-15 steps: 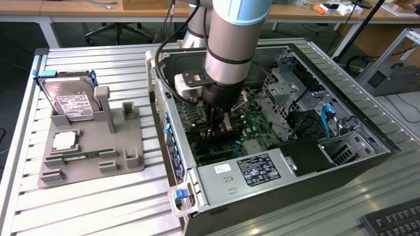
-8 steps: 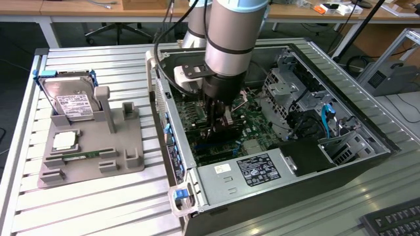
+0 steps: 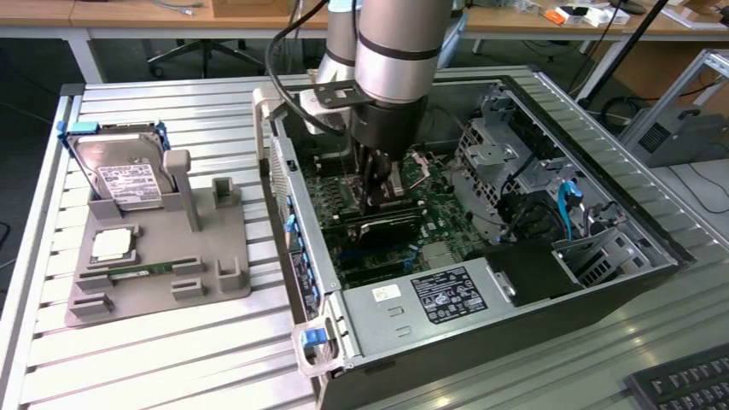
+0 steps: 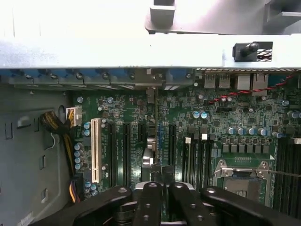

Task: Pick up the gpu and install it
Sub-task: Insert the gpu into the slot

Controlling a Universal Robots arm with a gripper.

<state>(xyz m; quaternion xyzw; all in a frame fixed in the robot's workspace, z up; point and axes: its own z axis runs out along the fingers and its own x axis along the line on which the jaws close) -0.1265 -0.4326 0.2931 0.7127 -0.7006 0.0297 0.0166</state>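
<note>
Gripper [image 3: 378, 201] is down inside the case [image 3: 638, 282], at the end of the arm [image 3: 393, 51], with its two fingers [image 4: 149, 197] drawn almost together, basically closed. Can't tell if they're pinching anything or just sitting on top of it.

Biggest first: the slatted table [image 3: 171, 111] is under everything. The open case surrounds the hand on all sides, and the motherboard [image 4: 235, 117] lies right below it. The power supply [image 3: 456, 295] with its black label sits in the case corner, well away from the hand.

The grey tray [image 3: 222, 248] is outside the case, off to the exterior view's left of the hand and well apart from it. The hard drive [image 3: 128, 184] stands upright at the tray's far end.

The gpu [image 3: 381, 224] is directly under the fingers, standing on edge on the motherboard among the long slots. In the wrist view it shows edge-on as a thin strip [image 4: 149, 141] running from the fingertips towards the case's back wall.

Smaller stuff, both on the tray, far from the hand: a square chip [image 3: 112, 245], and a narrow green memory stick [image 3: 142, 270] just beside it.
</note>
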